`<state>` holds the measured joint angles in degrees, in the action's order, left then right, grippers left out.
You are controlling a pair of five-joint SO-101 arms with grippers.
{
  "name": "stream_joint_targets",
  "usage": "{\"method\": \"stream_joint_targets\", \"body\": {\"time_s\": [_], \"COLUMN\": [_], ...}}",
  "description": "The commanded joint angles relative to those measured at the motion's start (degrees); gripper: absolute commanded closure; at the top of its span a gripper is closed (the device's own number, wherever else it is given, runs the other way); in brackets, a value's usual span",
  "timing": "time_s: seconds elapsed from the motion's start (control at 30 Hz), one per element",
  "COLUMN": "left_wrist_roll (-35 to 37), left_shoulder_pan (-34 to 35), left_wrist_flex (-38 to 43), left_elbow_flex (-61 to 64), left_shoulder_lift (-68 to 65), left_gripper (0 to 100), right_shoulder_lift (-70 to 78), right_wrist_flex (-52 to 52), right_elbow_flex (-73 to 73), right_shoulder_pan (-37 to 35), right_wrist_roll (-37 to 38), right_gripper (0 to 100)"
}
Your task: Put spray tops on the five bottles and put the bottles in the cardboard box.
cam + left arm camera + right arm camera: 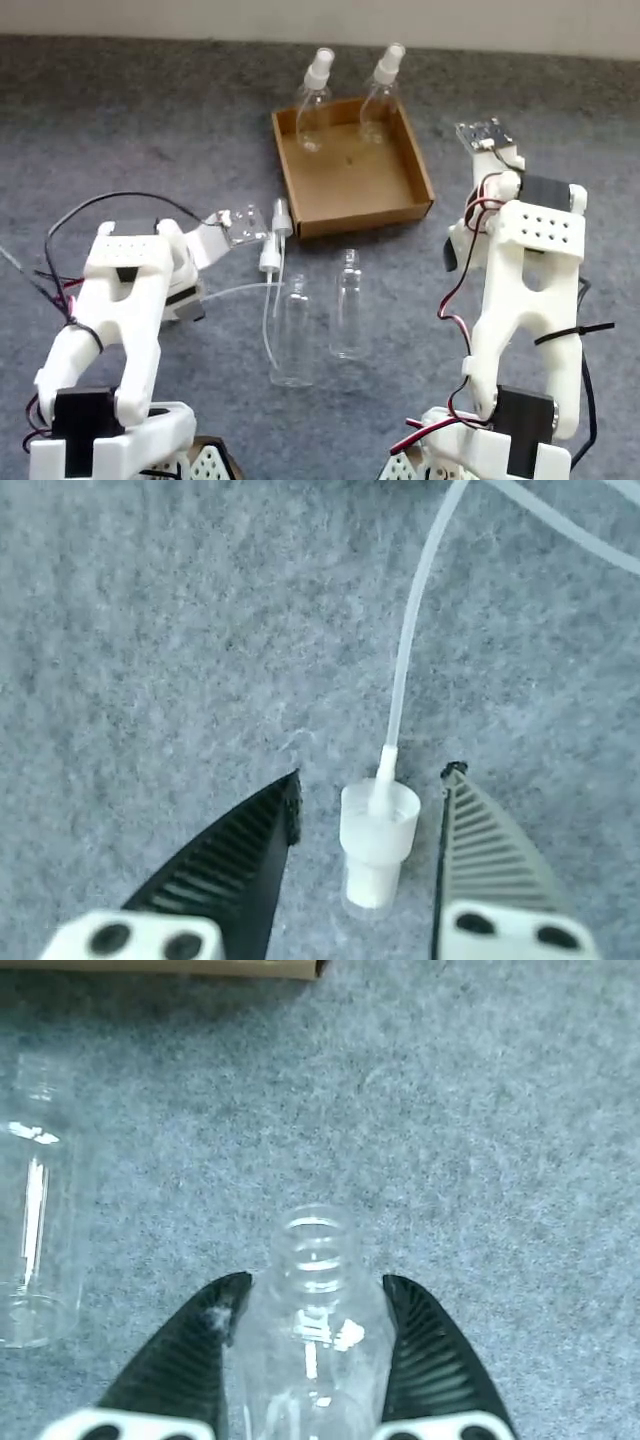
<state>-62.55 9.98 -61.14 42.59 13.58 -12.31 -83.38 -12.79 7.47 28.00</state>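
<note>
Bottles without tops (290,335), two, are sitting nearest me on the surface (120,130). My left hand (375,773) is hovering wide open around a spray top (378,835); my right hand (315,1282) is gripping another open bottle (315,1380). Farthest, two capped bottles (312,105) are resting in the cardboard box (287,165).

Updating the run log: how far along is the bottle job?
Done: two clear plastic bottles with white spray tops stand in the brown cardboard box. In hand: right claw grips an uncapped clear bottle; open left claw straddles a loose white spray top. Left: that bottle and two more uncapped bottles lying on the grey felt need capping and boxing.
</note>
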Motion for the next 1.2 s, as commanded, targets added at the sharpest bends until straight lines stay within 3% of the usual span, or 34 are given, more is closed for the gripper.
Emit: {"method": "stream_joint_targets", "body": {"time_s": [0.0,0.2,0.3,0.67,0.83,0.93,1.03,1.17], "left_wrist_roll": [-0.7,-0.1,5.3,60.7,72.5,68.8,50.6,35.9], "left_shoulder_pan": [4.5,6.2,5.8,8.6,8.5,7.1,2.9,-0.2], "left_wrist_flex": [0.7,0.7,0.8,1.1,1.1,1.1,-1.3,-5.3], "left_elbow_flex": [0.0,3.8,4.9,-3.9,-4.2,-4.9,-7.2,-10.0], "left_shoulder_lift": [2.2,2.2,2.2,2.3,2.4,2.9,2.4,2.2], "left_gripper": [80,94,98,99,99,99,97,83], "right_shoulder_lift": [-2.7,-2.7,-2.7,-2.7,-2.7,-2.7,-2.7,-2.7], "right_wrist_flex": [0.6,0.4,0.4,0.3,0.3,0.3,0.3,0.3], "right_elbow_flex": [0.4,0.4,0.4,0.4,0.4,0.4,0.4,0.4], "right_shoulder_pan": [-0.5,-0.5,-0.5,-0.2,-0.1,-0.1,-0.3,-0.2], "right_wrist_roll": [-0.1,-0.1,-0.1,-0.2,-0.2,-0.2,-0.2,-0.2], "right_gripper": [99.5,99.5,99.5,99.5,99.5,99.5,99.5,99.5]}}
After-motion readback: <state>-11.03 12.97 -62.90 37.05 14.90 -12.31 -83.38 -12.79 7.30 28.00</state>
